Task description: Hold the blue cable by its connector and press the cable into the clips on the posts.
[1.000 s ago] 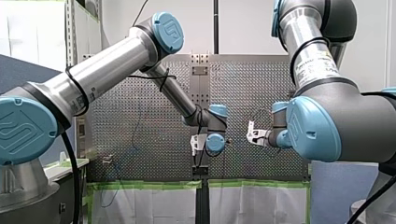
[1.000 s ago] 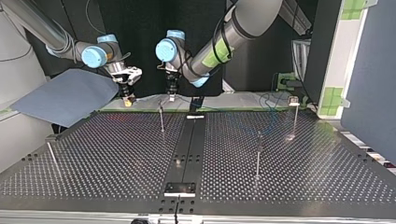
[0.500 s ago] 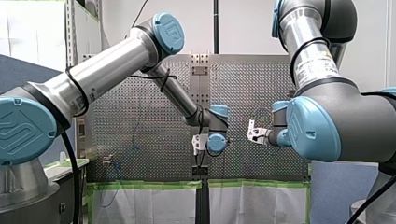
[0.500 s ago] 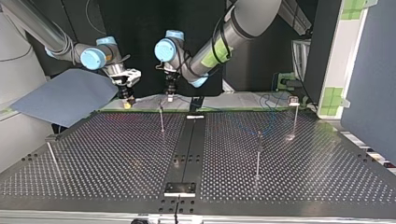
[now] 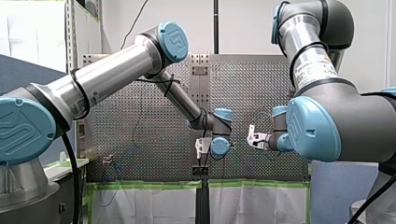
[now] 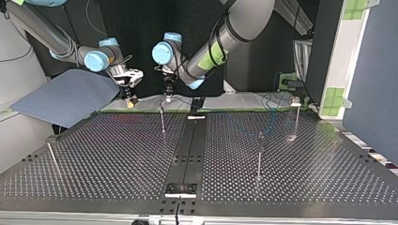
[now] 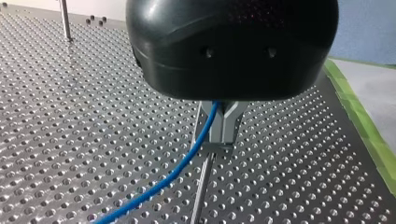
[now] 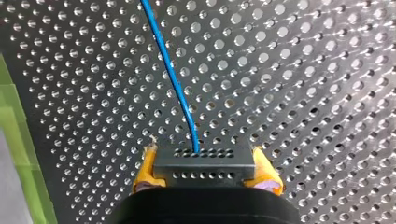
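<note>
The blue cable is about as thin and floppy as they come. It weighs nothing, and I'd bet it bows or kinks if you push it lengthwise. The only stiff bit is the black connector on its end, so that's the place to grab.

My right gripper has exactly that, with its yellow pads clamped on both ends of the block and the cable leaving ahead of it. In the top view it hangs just off to the side of the post, about level with the post's top, fingers aimed sideways at the perforated panel.

My left arm is stretched long, wrist bent down. My left gripper sits right above that post's tip, metal fingers pinched together, with the cable coming out between them and sagging away past the post. I can't make out the clip, so no idea if it's seated. Smooth metal on a slick jacket probably lets it slide.
</note>
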